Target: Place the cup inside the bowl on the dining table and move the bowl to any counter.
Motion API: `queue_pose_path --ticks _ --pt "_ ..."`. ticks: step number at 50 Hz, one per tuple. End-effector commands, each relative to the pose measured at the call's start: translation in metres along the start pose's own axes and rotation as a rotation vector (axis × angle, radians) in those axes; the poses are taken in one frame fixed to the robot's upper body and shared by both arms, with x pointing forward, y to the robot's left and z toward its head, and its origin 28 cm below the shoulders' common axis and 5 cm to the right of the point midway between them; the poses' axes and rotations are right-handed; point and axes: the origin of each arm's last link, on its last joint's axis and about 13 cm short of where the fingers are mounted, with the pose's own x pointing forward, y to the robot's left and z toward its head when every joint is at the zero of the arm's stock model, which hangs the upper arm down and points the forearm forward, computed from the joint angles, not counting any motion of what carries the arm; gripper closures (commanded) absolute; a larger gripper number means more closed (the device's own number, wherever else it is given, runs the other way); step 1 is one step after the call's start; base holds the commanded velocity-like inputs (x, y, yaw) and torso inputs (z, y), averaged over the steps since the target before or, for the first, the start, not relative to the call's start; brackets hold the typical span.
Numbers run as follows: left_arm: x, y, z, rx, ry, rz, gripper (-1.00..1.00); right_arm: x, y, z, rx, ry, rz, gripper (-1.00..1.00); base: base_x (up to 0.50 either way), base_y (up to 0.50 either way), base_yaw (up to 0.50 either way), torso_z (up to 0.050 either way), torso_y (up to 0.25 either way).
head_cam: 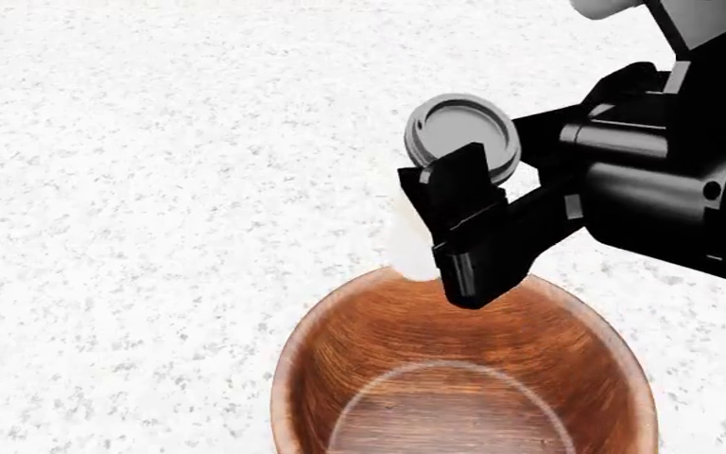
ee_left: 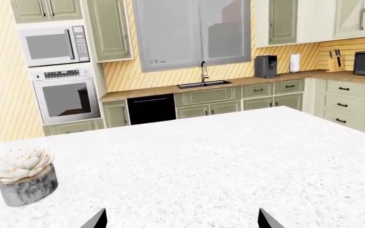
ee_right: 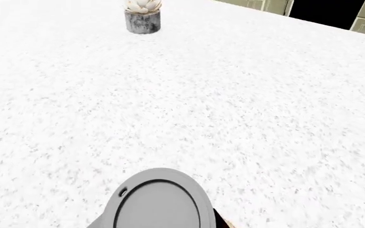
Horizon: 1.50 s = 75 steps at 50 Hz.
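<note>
The reddish-brown wooden bowl [head_cam: 464,378] stands on the white speckled dining table [head_cam: 148,189] at the near edge of the head view. My right gripper [head_cam: 445,194] is shut on the cream cup [head_cam: 407,241], whose grey lid [head_cam: 461,132] faces up. The cup hangs tilted just over the bowl's far rim. The lid [ee_right: 157,202] fills the near edge of the right wrist view. My left gripper [ee_left: 182,221] is open over bare table [ee_left: 233,156], nothing between its fingertips [ee_left: 100,219]. The wood counter [ee_left: 252,80] with its black sink [ee_left: 203,84] runs along the far wall.
A succulent in a grey pot [ee_left: 25,178] stands on the table, also seen as the pot [ee_right: 142,16] in the right wrist view. Beyond the table are green cabinets, a wall oven [ee_left: 65,97], a microwave [ee_left: 52,45] and a coffee machine [ee_left: 266,66].
</note>
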Motion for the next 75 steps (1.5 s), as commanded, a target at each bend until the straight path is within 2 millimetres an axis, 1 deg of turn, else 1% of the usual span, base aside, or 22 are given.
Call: queue_pose_path --ticks 1,4,9,12,14,16,20,25,30,35,43,52,56,60,61,66,73,75 --pt "0.003 -0.001 0.000 -0.004 -0.009 0.001 -1.00 -0.021 -0.006 0.000 -0.030 0.007 0.028 1.00 0.00 0.00 0.00 0.000 0.000" --pt "0.003 -0.001 0.000 -0.004 -0.009 0.002 -1.00 -0.023 -0.006 0.000 -0.049 0.027 0.063 1.00 0.00 0.00 0.00 0.000 0.000" --pt "0.003 -0.001 -0.001 -0.005 -0.009 0.001 -1.00 -0.019 -0.005 -0.012 -0.050 0.084 0.084 1.00 0.00 0.00 0.00 0.000 0.000" --pt "0.002 -0.001 0.000 -0.005 -0.009 0.001 -1.00 -0.017 -0.004 -0.015 -0.053 0.103 0.090 1.00 0.00 0.00 0.00 0.000 0.000" --pt "0.002 -0.001 0.000 -0.005 -0.010 0.002 -1.00 -0.015 -0.004 -0.017 -0.052 0.116 0.092 1.00 0.00 0.00 0.00 0.000 0.000" --pt "0.002 -0.002 -0.001 -0.006 -0.011 0.003 -1.00 -0.006 -0.002 -0.025 -0.061 0.159 0.103 1.00 0.00 0.00 0.00 0.000 0.000" --pt "0.001 -0.002 -0.001 -0.005 -0.009 0.003 -1.00 0.004 -0.001 -0.031 -0.071 0.198 0.093 1.00 0.00 0.00 0.00 0.000 0.000" --pt "0.001 -0.001 -0.003 -0.007 -0.007 0.003 -1.00 0.013 0.003 -0.041 -0.078 0.239 0.093 1.00 0.00 0.00 0.00 0.000 0.000" --pt "0.000 -0.001 -0.003 -0.005 -0.006 0.005 -1.00 0.013 0.008 -0.044 -0.109 0.268 0.082 1.00 0.00 0.00 0.00 0.000 0.000" --pt "0.000 -0.001 -0.002 -0.005 -0.008 0.000 -1.00 0.020 0.011 -0.052 -0.104 0.283 0.076 1.00 0.00 0.00 0.00 0.000 0.000" --pt "0.002 -0.003 -0.005 -0.006 -0.003 0.000 -1.00 0.029 0.009 -0.064 -0.087 0.317 0.059 1.00 0.00 0.00 0.00 0.000 0.000" --pt "0.000 -0.002 -0.002 0.003 -0.002 -0.003 -1.00 0.030 0.007 -0.063 -0.082 0.316 0.046 1.00 0.00 0.00 0.00 0.000 0.000" --pt "-0.001 -0.002 -0.002 0.003 -0.002 -0.006 -1.00 0.031 0.009 -0.067 -0.084 0.332 0.057 1.00 0.00 0.00 0.00 0.000 0.003" --pt "-0.002 -0.002 -0.001 0.004 -0.002 -0.005 -1.00 0.030 0.007 -0.064 -0.081 0.321 0.049 1.00 0.00 0.00 0.00 0.000 0.000" --pt "-0.002 -0.002 -0.001 0.004 -0.003 -0.007 -1.00 0.029 0.007 -0.063 -0.086 0.322 0.045 -1.00 0.00 0.00 0.00 0.000 0.000" --pt "-0.001 -0.003 -0.002 0.003 -0.002 -0.008 -1.00 0.026 0.006 -0.059 -0.089 0.307 0.038 -1.00 0.00 0.00 0.00 0.000 0.000" --pt "0.000 -0.003 -0.001 0.004 -0.003 -0.010 -1.00 0.027 0.006 -0.060 -0.087 0.302 0.031 -1.00 0.00 0.00 0.00 0.000 0.000" --pt "0.000 -0.004 -0.002 0.004 -0.003 -0.010 -1.00 0.026 0.005 -0.057 -0.088 0.290 0.022 -1.00 0.00 0.00 0.00 0.000 0.000"
